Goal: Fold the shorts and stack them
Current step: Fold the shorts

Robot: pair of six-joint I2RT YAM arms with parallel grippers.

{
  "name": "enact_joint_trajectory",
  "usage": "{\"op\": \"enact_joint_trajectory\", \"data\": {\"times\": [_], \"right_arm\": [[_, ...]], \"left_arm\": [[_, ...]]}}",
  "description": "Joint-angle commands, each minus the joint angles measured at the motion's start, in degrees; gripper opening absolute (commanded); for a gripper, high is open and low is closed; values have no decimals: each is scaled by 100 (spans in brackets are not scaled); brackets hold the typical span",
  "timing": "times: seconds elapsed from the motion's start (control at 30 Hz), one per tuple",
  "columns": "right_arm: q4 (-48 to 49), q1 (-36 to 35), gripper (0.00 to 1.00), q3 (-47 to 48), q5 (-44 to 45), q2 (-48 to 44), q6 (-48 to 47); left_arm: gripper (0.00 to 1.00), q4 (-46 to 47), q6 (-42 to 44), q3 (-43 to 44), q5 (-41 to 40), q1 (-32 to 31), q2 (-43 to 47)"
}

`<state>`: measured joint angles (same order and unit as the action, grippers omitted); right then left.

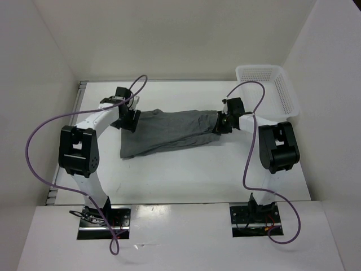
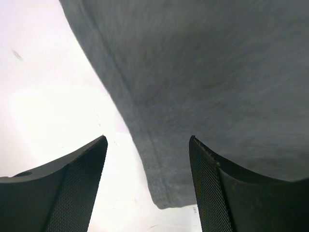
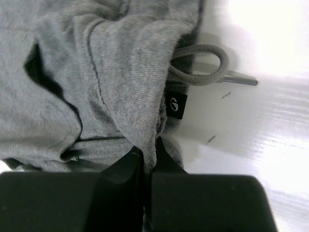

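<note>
A: Mid-grey shorts (image 1: 169, 132): where?

B: Stretched lengthwise on the surface (image 1: 186, 175), left of the white mesh basket (image 1: 285, 90) and a little nearer the arm bases. Close to the basket at one end, not touching it. Long and narrow, perhaps already doubled leg over leg; hard to say.

A: Handling?

B: Probably light and limp. Soft knit, wrinkling wherever slack. No stiffness to count on, so likely to drape and bunch if lifted from one point only. Not fragile, hardly slippery.

A: Best place to take hold?

B: At the thicker edges: the elastic waistband at the end closer to the basket, the stitched hem at the end farther from it. Better to keep clear of the drawstring (image 3: 198, 77), looping loose out of the waistband, metal-tipped and easy to snag.

A: Right gripper (image 3: 147, 152)?

B: Clenched on a ridge of fabric at the waistband end, just beside a small black label (image 3: 175, 106). Pressed tight, with cloth caught between.

A: Left gripper (image 2: 147, 138)?

B: Released, spread wide, low over the end farthest from the basket, straddling the hem and its corner. Nothing pinched. The left-hand pad in its wrist view is clear of the cloth; impossible to tell whether the other pad touches it.

A: Next, then?

B: By the look of it, moving the left gripper open over the middle of the shorts while the right one lets go, then bringing both ends together for the fold.
</note>
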<state>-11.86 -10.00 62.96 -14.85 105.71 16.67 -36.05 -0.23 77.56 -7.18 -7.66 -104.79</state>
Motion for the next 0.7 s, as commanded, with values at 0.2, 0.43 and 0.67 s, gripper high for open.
{"op": "enact_joint_trajectory", "data": {"times": [0.2, 0.43, 0.67], "right_arm": [[-958, -292, 0, 94, 237, -806, -1095], [-1354, -292, 0, 164, 176, -1079, -1447], [-1293, -292, 2, 50, 228, -1140, -1623]], "left_arm": [[76, 1, 23, 1077, 620, -1850, -110], [76, 160, 23, 1420, 1367, -2476, -621], [69, -138, 23, 779, 1553, -2529, 273]]}}
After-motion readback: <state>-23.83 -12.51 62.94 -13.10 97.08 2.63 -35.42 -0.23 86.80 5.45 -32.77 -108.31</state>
